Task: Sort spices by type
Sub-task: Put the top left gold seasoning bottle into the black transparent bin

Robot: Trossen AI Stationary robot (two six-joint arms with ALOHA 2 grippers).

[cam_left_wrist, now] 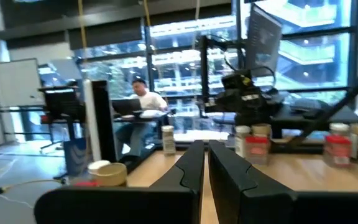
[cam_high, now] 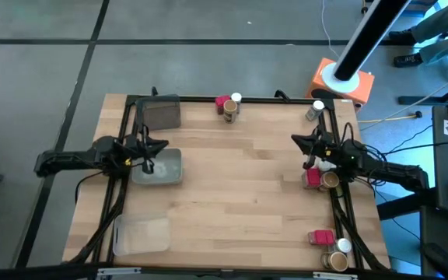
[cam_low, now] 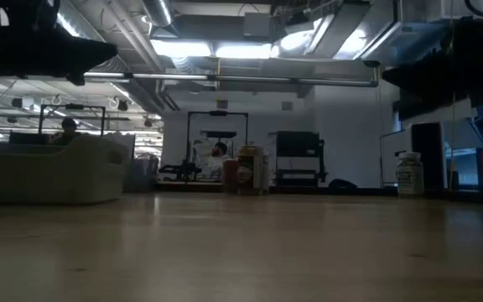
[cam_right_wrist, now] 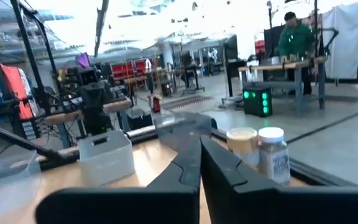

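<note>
Sorting looks not yet begun. The spices sit in mixed clusters on the wooden table [cam_high: 239, 179], none grouped by kind.

Far-edge cluster: pink-red packet [cam_high: 222, 102], white-capped jar [cam_high: 236, 99] and a tan-topped jar [cam_high: 229, 114], all touching or just beside each other. A lone clear jar [cam_high: 314, 110] stands at the far right corner.

Right-edge cluster: pink-red packet [cam_high: 313, 178] beside a tan-topped jar [cam_high: 330, 180], right under the right arm; a white cap shows just beside them, partly hidden.

Near right corner: pink-red packet [cam_high: 320, 236], white-capped jar [cam_high: 343, 246], tan-topped jar [cam_high: 334, 261] together.

Trays on the left side hold nothing that can be seen: dark grey tray [cam_high: 162, 114], light grey tray [cam_high: 160, 166], clear tray [cam_high: 141, 234].

Left gripper [cam_high: 149, 158] hovers over the light grey tray, fingers closed together, holding nothing. Right gripper [cam_high: 309, 152] hangs near the right-edge cluster, fingers also pressed closed, empty.

Judgement: all ten containers left to move; three trays likely one per kind.
</note>
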